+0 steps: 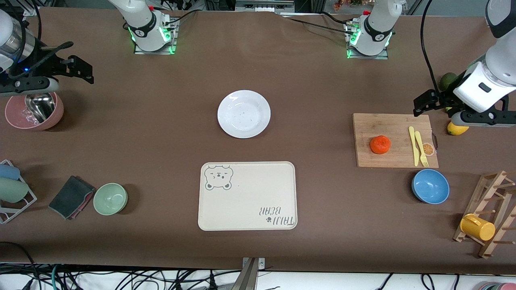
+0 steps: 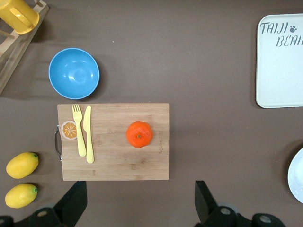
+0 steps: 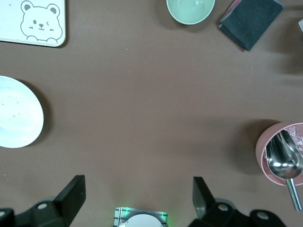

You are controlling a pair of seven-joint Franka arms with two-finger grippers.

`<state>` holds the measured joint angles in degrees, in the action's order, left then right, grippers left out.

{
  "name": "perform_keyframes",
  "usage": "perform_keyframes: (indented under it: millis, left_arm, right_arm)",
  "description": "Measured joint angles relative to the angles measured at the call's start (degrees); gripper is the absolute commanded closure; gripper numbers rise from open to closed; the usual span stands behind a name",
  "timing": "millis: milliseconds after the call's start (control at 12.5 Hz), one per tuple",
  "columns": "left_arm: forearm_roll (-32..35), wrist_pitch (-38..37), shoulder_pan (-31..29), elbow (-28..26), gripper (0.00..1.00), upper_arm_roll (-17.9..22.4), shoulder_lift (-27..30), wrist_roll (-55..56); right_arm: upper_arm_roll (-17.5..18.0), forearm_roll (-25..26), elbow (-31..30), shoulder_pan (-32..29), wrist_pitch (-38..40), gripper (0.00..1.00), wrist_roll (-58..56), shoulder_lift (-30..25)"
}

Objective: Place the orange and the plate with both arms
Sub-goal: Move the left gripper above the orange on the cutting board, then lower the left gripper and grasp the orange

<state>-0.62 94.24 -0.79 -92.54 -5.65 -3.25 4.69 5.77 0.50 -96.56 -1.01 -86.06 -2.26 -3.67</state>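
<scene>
The orange point(image 1: 380, 144) rests on the wooden cutting board point(image 1: 395, 139), at right of centre in the front view, untouched. On the same board lie a yellow knife point(image 1: 413, 145) and a yellow fork point(image 1: 421, 149), side by side, clear of the orange. In the left wrist view the orange point(image 2: 139, 134) sits in the right half of the board point(image 2: 113, 141).

The plate point(image 1: 244, 114) lies flat on the brown table point(image 1: 161, 133), just above the centre of the front view, with nothing on it. The cream tray with a bear drawing point(image 1: 247, 196) lies nearer the camera than the plate, apart from it.

The blue bowl point(image 1: 430, 186) stands just below the board in the frame. Two yellow lemons point(image 2: 21, 179) lie beside the board's handle end in the left wrist view. A green bowl point(image 1: 110, 198) and a dark folded cloth point(image 1: 71, 197) occupy the lower left of the front view. A pink bowl holding a metal scoop point(image 1: 34, 111) is at the left edge.

The left gripper point(image 1: 423, 104) hangs at the right edge of the front view, over the table by the board's upper corner, fingers point(image 2: 71, 203) spread and holding nothing. The right gripper point(image 1: 76, 68) hangs at the upper left, above the table near the pink bowl, fingers point(image 3: 71, 196) spread and holding nothing.
</scene>
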Motion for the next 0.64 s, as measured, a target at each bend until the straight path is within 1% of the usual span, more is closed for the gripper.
perform_keyframes:
  millis: [240, 480, 640]
  left_arm:
    - [0.00, -0.18, 0.00, -0.04, 0.00, 0.00, 0.00, -0.04]
    - [0.00, -2.77, 0.01, -0.43, 0.00, 0.00, -0.16, -0.24]
    - [0.00, -3.60, -0.04, -1.57, 0.00, 0.01, -1.75, -0.26]
  right_arm:
    - [0.00, 0.00, 0.00, 0.00, -0.01, 0.00, 0.00, 0.00]
    - [0.00, 0.00, 0.00, 0.00, -0.01, 0.00, 0.00, 0.00]
    - [0.00, 0.00, 0.01, 0.00, -0.01, 0.00, 0.00, 0.00]
